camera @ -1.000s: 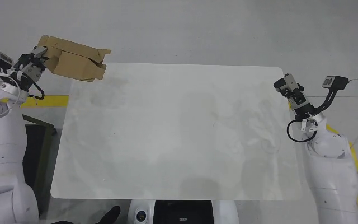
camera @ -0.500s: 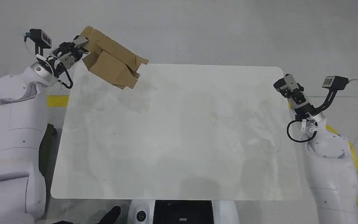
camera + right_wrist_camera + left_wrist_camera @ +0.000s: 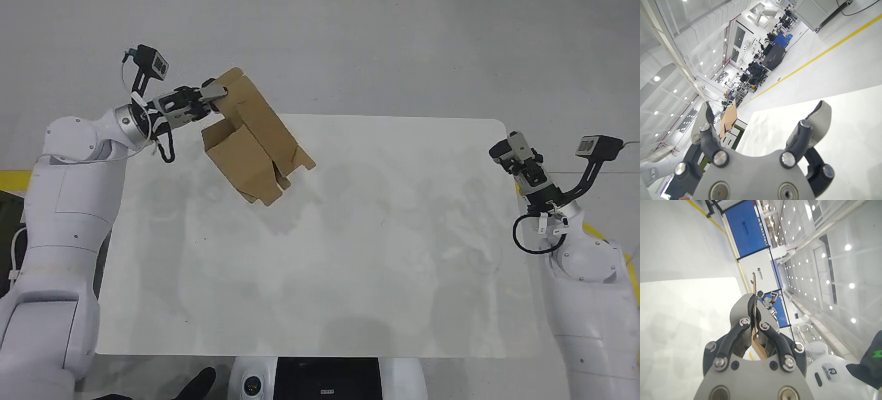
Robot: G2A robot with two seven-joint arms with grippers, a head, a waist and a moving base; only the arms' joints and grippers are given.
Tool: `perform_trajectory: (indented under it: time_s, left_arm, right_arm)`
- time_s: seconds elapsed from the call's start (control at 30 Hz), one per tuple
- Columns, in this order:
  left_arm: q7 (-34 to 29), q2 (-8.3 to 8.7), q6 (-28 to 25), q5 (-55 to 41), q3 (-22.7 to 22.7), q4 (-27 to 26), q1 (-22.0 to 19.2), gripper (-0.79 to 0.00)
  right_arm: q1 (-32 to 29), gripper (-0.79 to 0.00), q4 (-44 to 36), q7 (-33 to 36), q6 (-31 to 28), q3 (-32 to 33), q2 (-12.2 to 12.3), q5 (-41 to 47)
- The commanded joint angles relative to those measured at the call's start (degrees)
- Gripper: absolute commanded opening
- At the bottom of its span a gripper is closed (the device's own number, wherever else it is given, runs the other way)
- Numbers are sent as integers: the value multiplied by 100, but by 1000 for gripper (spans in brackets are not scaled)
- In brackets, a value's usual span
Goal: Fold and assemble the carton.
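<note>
The white tabletop (image 3: 350, 260) is the largest thing in view, a broad rounded-corner slab with faint smudges on its surface.

Over its far-left part hangs the carton (image 3: 255, 140), a piece of plain brown cardboard that is only partly formed. Its panels lie folded against each other, with loose flaps jutting towards the near right. It is lifted off the surface and tilted, and it casts a faint shadow on the tabletop just near of it. How its inside stands, and whether anything is in it, cannot be told from these angles.

The left end effector (image 3: 207, 93) sits at the far-left corner, just beyond the tabletop's edge. It is clamped on the carton's far-left edge. In the left wrist view the two pads (image 3: 751, 306) press together on a thin cardboard sheet seen edge-on, which sticks out past the fingertips.

The right end effector (image 3: 763, 108) is at the tabletop's right edge towards the far side, well apart from the carton. Its fingers are spread wide with nothing between them.

In the room behind, blue and white wall panels (image 3: 747, 236) carry lettering and a small logo. A yellow line (image 3: 810, 58) runs across the floor.
</note>
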Motion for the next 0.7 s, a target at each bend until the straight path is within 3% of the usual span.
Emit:
perform_trajectory:
  time_s: [0.0, 0.13, 0.4, 0.67]
  left_arm:
    - [-95, -16, -13, -42, 54, -3, -1, -785]
    - [-269, -23, 3, -124, 92, -8, 44, -785]
    - [-489, -6, 103, -259, 73, -28, 133, -785]
    - [-802, -28, 129, -288, 207, -290, 196, -785]
  right_arm:
    - [0, 0, 0, 0, 0, 0, 0, 0]
    - [-20, 0, -96, 131, 80, -125, -10, 116]
    - [712, 0, 156, 2127, 506, -932, -9, 1083]
    - [1320, 0, 750, 3278, 521, -1594, -82, 1934]
